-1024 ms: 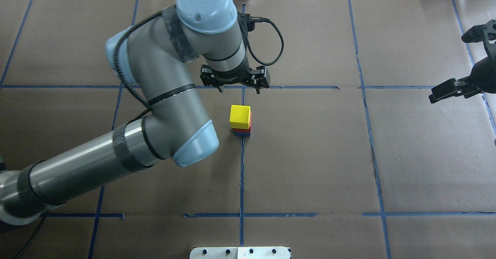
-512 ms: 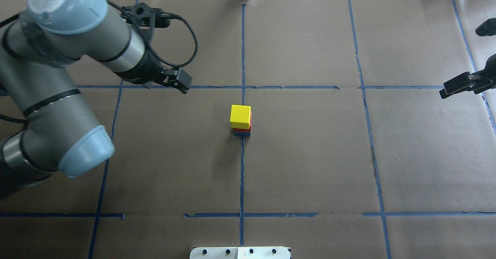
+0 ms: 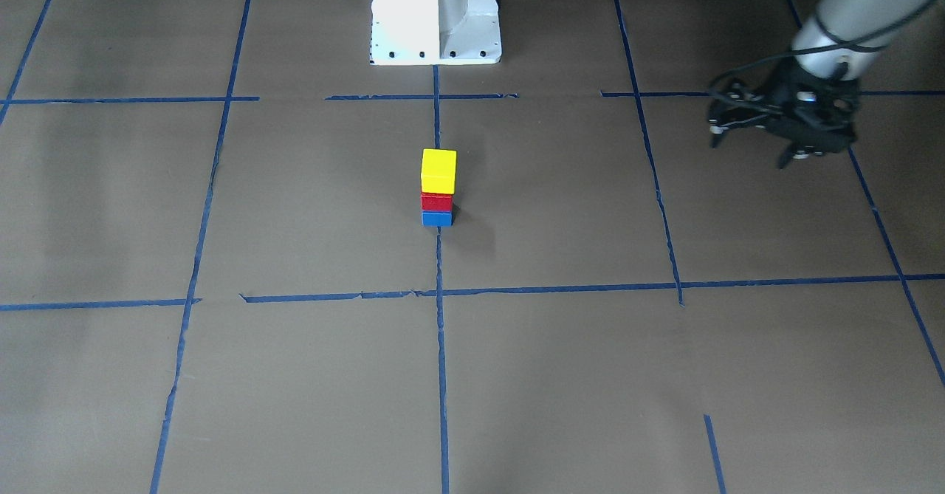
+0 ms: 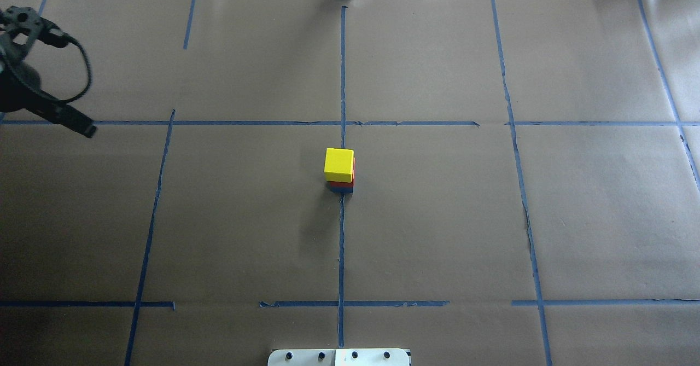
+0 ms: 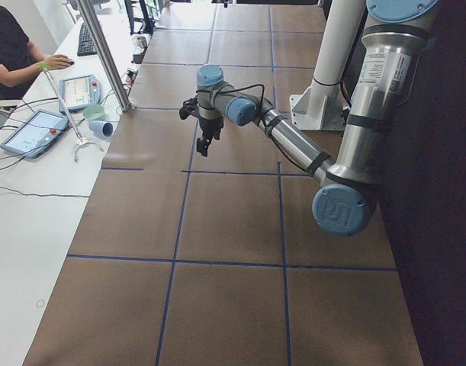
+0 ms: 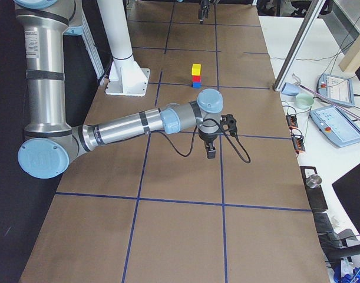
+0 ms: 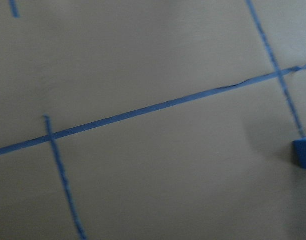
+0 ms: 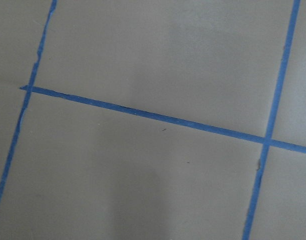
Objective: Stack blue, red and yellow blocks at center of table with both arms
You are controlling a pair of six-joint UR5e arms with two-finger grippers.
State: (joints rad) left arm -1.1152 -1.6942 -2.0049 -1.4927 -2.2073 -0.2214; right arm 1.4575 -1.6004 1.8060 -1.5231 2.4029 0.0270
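Note:
A stack stands at the table's centre: the yellow block point(image 4: 339, 162) on top, the red block point(image 3: 436, 201) under it and the blue block point(image 3: 436, 218) at the bottom. It also shows in the exterior right view point(image 6: 195, 76). My left gripper point(image 3: 749, 151) hangs open and empty above the paper, far to the stack's left. In the overhead view only one of its fingers point(image 4: 76, 124) shows, at the left edge. My right gripper point(image 6: 210, 150) shows only in the exterior left and right views, far from the stack. It is open.
Brown paper with blue tape lines point(image 4: 342, 245) covers the table. The robot's white base point(image 3: 435, 14) stands behind the stack in the front view. Tablets and cups point(image 6: 303, 100) lie on the operators' side. A blue shape point(image 7: 304, 152) is cut off at the left wrist view's right edge.
My left arm has swung from just behind the stack far out to the left edge. My right gripper has left the overhead view on the right. The stack has not moved.

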